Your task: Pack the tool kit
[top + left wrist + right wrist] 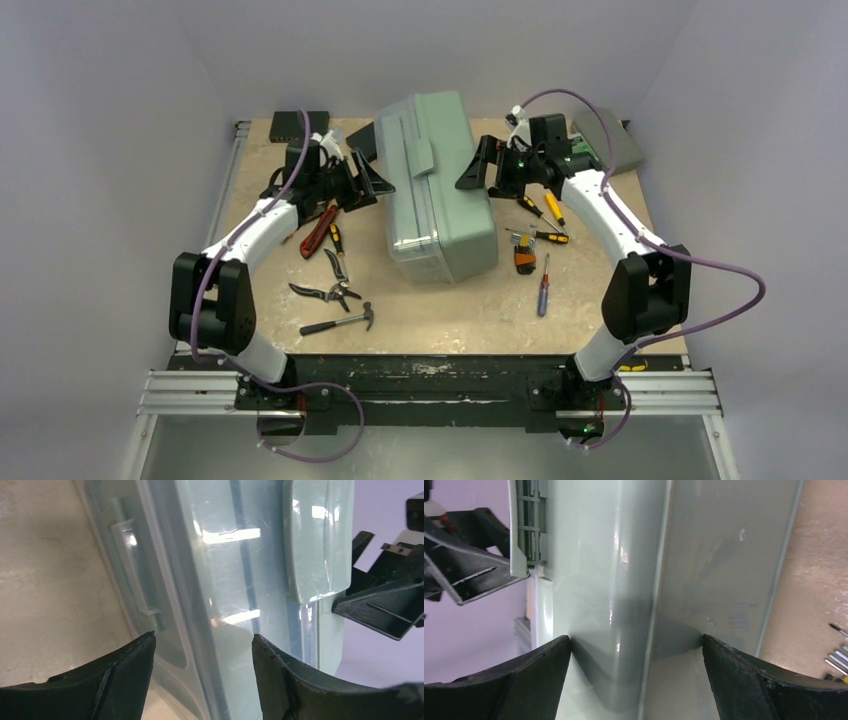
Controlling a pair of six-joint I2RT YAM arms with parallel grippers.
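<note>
Toolbox at centre of table, closed, long axis near–far | left gripper spread wide just beside its left flank | right gripper spread wide beside right flank — box between them, arms equally near | pliers, screwdrivers loose outside

The toolbox is sage-green, the knife red, the table mottled beige.

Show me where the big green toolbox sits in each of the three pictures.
Top external: the toolbox lies at the middle of the table, running slantwise from far to near.
Left wrist: it fills the centre and right of the picture.
Right wrist: it fills the centre, top to bottom.
Shared landmark: its handle, at the upper right in the left wrist view and the upper left in the right wrist view.
</note>
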